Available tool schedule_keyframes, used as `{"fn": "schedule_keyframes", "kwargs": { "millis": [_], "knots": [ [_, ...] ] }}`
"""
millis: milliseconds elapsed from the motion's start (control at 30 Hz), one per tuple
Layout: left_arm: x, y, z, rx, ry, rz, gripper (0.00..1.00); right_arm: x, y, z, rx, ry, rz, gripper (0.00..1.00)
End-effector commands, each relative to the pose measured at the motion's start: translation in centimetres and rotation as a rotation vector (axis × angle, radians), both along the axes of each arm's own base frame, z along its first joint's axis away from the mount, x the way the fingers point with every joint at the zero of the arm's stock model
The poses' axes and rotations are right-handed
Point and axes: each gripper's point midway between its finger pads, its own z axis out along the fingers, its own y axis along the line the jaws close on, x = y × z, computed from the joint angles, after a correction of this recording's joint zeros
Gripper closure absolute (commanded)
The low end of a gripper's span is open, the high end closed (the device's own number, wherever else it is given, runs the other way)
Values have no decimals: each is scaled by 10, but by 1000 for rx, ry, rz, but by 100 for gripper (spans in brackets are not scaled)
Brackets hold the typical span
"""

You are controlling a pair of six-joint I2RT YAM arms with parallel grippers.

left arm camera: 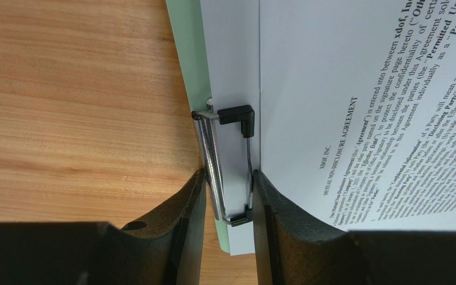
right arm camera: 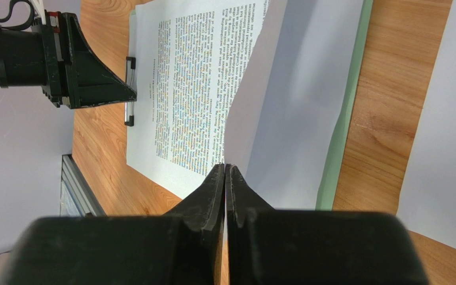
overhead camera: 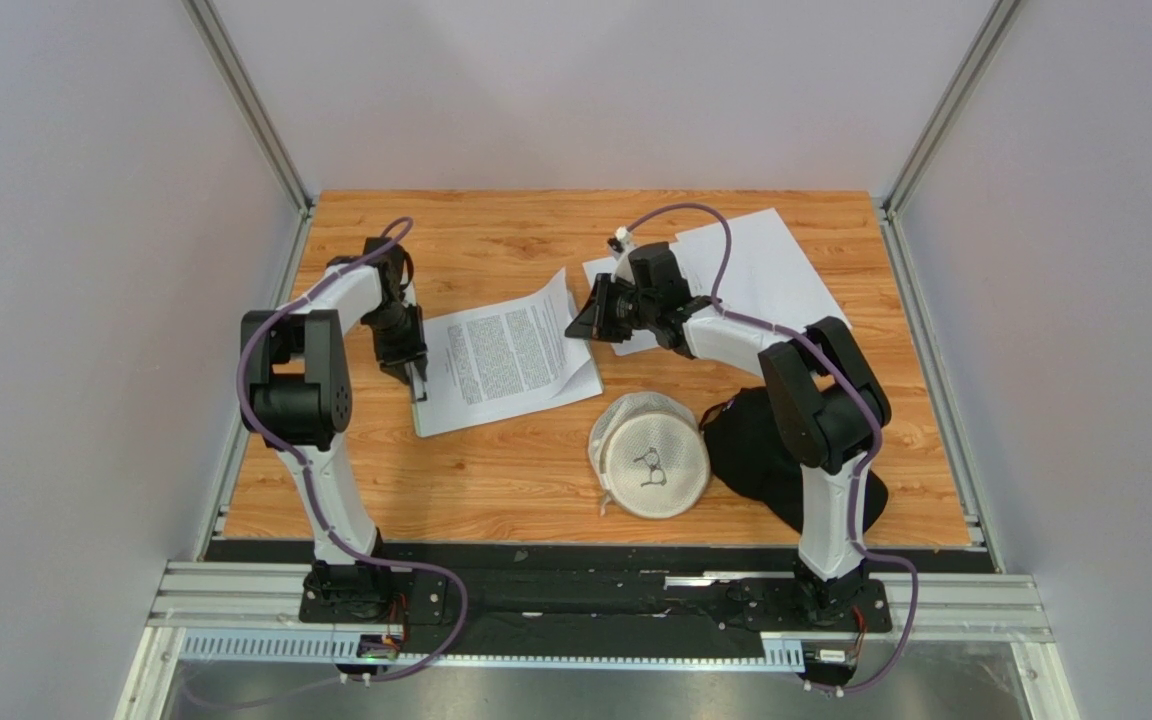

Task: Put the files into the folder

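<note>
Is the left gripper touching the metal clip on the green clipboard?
Touching. In the left wrist view both fingers of the left gripper press against the metal clip from either side, with no gap showing.

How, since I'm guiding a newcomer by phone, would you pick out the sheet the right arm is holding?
On the wooden table, find the light-green folder lying between the two arms. The top sheet on it carries dense black print, one corner lifted and pinched by the right fingers; the other sheets at the far right lie flat and look plain white.
</note>
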Motion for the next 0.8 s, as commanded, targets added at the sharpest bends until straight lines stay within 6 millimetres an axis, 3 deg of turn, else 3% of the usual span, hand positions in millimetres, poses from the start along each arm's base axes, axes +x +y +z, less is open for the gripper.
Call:
{"fn": "schedule_keyframes", "kwargs": {
  "millis": [0,67,167,400,767],
  "knots": [
    [0,-19,0,-102,-23,-18,100,3,6,9,-3,-59,47,92],
    [0,-21,1,-112,-30,-13,100,3,7,8,-8,-46,50,92],
    [0,-24,2,-132,-51,-8,100,4,3,4,-26,-40,31,100],
    [3,-33,6,-183,-97,-13,100,6,-13,-3,-91,-55,-37,100],
    [8,-27,11,-237,-174,46,100,11,-25,-6,-146,-76,-100,100]
  ]
}}
